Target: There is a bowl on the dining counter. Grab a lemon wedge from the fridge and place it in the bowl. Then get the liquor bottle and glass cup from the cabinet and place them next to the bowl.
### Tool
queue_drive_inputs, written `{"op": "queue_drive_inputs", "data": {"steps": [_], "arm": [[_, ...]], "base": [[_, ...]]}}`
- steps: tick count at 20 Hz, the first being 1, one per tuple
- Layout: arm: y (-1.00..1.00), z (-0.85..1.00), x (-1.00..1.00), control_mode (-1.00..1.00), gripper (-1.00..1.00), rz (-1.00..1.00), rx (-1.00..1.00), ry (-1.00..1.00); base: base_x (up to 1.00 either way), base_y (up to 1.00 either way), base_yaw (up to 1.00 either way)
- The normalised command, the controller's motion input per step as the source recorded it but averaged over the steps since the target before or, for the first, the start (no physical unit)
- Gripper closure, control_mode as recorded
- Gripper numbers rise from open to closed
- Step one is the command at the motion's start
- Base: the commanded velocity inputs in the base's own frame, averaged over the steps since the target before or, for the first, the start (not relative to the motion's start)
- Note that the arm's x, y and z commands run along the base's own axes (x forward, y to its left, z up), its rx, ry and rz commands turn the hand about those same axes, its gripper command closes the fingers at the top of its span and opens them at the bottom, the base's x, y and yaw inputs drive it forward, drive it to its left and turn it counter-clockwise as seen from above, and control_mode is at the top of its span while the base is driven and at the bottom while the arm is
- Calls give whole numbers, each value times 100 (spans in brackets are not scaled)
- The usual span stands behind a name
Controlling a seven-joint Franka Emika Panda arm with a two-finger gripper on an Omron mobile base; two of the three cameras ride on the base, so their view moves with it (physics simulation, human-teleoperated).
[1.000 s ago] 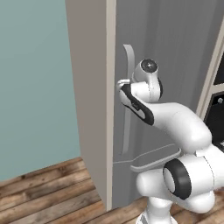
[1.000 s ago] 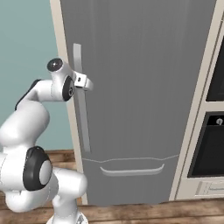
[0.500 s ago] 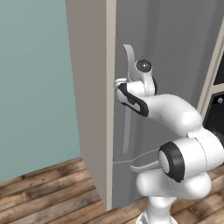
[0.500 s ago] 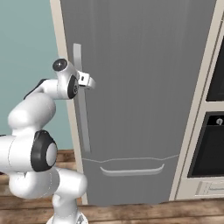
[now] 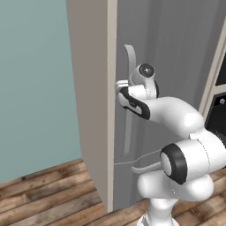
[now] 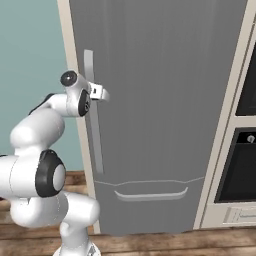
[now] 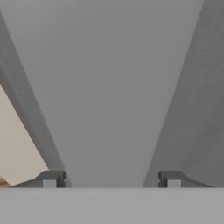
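A teal wall [image 5: 35, 88] stands to the left and a floor of brown wooden planks [image 5: 44, 194] runs along the bottom of both base views. The fridge [image 6: 165, 100], a tall flat grey door in a beige surround [image 5: 88, 88], is shut; low on it is a shallow curved drawer grip [image 6: 150, 192]. To its right is a cream cabinet column with a dark oven window [image 6: 242, 165]. The long vertical light-grey bar handle [image 6: 93, 130] runs down the fridge's left side, and the gripper [image 6: 101, 93] is at its upper part, at the end of the white arm. In the hand view the handle [image 7: 109, 87] rises as a broad pale band straight up from between the 2 dark fingertips [image 7: 51, 178], 1 on each side of it, with the darker fridge door showing at either flank. The fingers are spread wide around the bar; whether their pads actually touch it cannot be told.
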Motion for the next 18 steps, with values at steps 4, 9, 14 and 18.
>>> {"op": "queue_drive_inputs", "data": {"steps": [4, 9, 14, 18], "arm": [[-16, -6, 4, -100, 100, -2, 0, -6], [-74, 0, -21, -100, 100, -7, 0, -7], [-100, 0, -67, -100, 100, -10, 1, -5], [-100, 0, -88, -100, 100, -10, 3, 0]], "base": [[0, 0, 0], [0, 0, 0], [0, 0, 0], [0, 0, 0]]}}
